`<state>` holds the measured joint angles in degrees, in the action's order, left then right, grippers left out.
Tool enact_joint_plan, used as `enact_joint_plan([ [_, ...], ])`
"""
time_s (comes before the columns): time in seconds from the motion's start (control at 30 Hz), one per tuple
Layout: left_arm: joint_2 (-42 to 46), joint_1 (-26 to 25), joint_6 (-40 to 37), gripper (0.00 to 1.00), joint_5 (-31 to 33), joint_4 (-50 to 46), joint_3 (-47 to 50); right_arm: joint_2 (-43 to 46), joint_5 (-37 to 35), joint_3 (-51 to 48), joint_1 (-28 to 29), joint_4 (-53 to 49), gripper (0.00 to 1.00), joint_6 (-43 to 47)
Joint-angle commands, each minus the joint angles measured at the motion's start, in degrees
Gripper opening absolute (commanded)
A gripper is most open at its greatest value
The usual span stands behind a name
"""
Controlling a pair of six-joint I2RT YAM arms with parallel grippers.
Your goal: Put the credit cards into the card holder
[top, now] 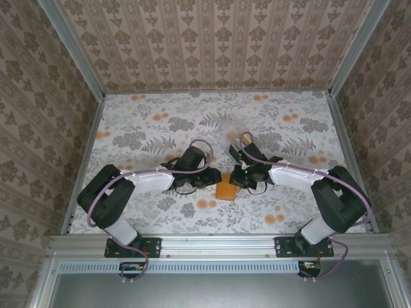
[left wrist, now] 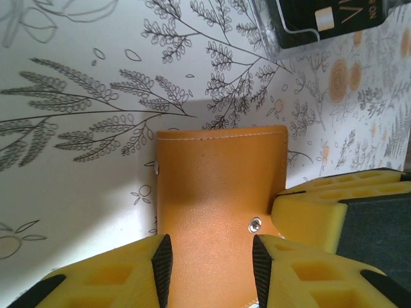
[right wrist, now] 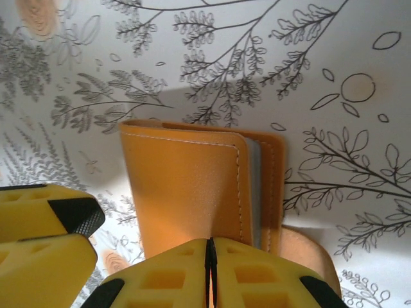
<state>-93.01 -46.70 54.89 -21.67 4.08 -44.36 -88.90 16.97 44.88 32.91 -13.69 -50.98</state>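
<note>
Converging on the orange card holder (top: 226, 190), which lay closed and flat on the floral tablecloth (top: 148, 131) toward 6 o'clock of the table's centre, the two arms met from 9 and 3 o'clock. The left gripper (left wrist: 212, 269) had its fingers apart, the dark pads (left wrist: 162, 268) standing over the holder's near end on either side of its midline, with nothing clamped. This placement probably served to pin or steady the wallet. A metal snap stud (left wrist: 255, 224) showed on the cover toward 5 o'clock. The right gripper (right wrist: 210, 260) had its fingers pressed together at the holder's near edge, at 6 o'clock in its own view. Whether a leather layer was nipped between them could not be told, though the position suited lifting the cover. A light grey stack of plastic sleeves sat edge-on inside the fold, between the top cover and the back panel, and no stowed card could be seen. A dark card (left wrist: 327, 16) rested in a clear plastic box (left wrist: 273, 32) at 1 o'clock in the left wrist view, apart from the holder, and looked yet to be transferred. The task was therefore judged not yet complete. The likely hazard was the thin wallet sliding on the cloth if it was opened without counter-pressure.
</note>
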Motion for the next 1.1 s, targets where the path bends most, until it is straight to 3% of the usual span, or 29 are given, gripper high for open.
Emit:
enact_joint_plan([
  [0.0,-1.8,-0.9,-3.1,0.41,-0.7,-2.8,-2.4,-1.6,-1.5,-0.7,0.1,-1.1,0.13,0.9],
  [0.5,-5.6,-2.3,-6.2,0.45,0.4,-6.0,-4.7,-1.9,-2.8,-1.1,0.2,-3.1,0.12,0.5],
  [0.83,-7.5,-2.7,-6.1,0.36,0.7,-5.6,-4.8,-0.3,-2.6,0.2,0.2,-4.8,0.13,0.7],
  [0.93,-7.6,-2.7,-6.1,0.35,1.0,-6.0,-4.4,2.9,-3.1,2.9,0.1,-9.0,0.15,2.1],
  [1.07,-7.6,-3.0,-5.9,0.35,1.0,-5.6,-4.3,8.1,-8.9,6.4,-0.2,-18.6,0.23,5.1],
])
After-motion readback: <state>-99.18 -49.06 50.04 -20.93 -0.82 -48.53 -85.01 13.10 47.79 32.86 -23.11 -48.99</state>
